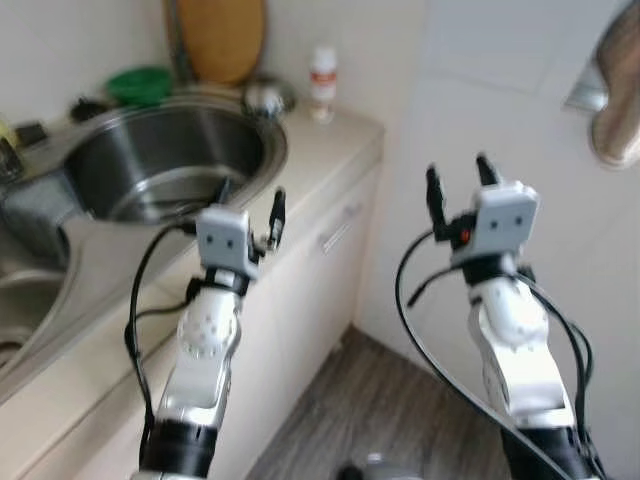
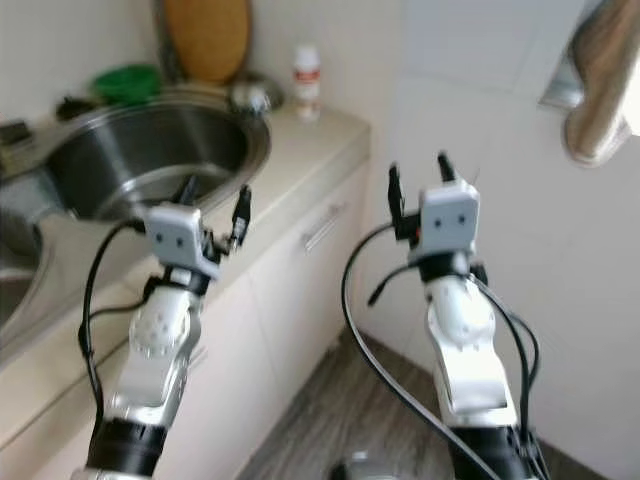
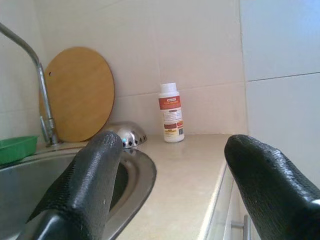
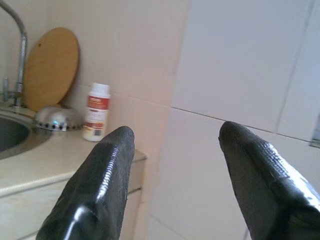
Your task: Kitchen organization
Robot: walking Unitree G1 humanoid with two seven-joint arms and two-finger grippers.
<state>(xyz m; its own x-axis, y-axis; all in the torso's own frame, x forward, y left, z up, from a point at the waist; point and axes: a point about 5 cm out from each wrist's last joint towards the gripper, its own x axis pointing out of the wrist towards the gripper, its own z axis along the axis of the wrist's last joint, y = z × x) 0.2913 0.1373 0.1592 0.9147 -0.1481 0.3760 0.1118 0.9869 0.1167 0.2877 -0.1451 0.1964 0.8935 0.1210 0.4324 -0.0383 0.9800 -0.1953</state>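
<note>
A white bottle with a red label (image 1: 322, 83) stands at the far end of the beige counter (image 1: 320, 160), against the tiled wall. Beside it lies a small steel strainer bowl (image 1: 266, 97). A round wooden cutting board (image 1: 220, 38) leans on the wall behind the steel sink (image 1: 165, 160). My left gripper (image 1: 250, 205) is open and empty, raised over the counter's front edge by the sink. My right gripper (image 1: 458, 185) is open and empty, held up beyond the counter's end, in front of the white wall.
A green bowl (image 1: 140, 84) sits behind the sink near the tap (image 3: 40, 85). Cabinet doors with a bar handle (image 1: 340, 225) run below the counter. Wood-look floor (image 1: 390, 400) lies between cabinet and wall. A gathered curtain hangs by the wall at upper right.
</note>
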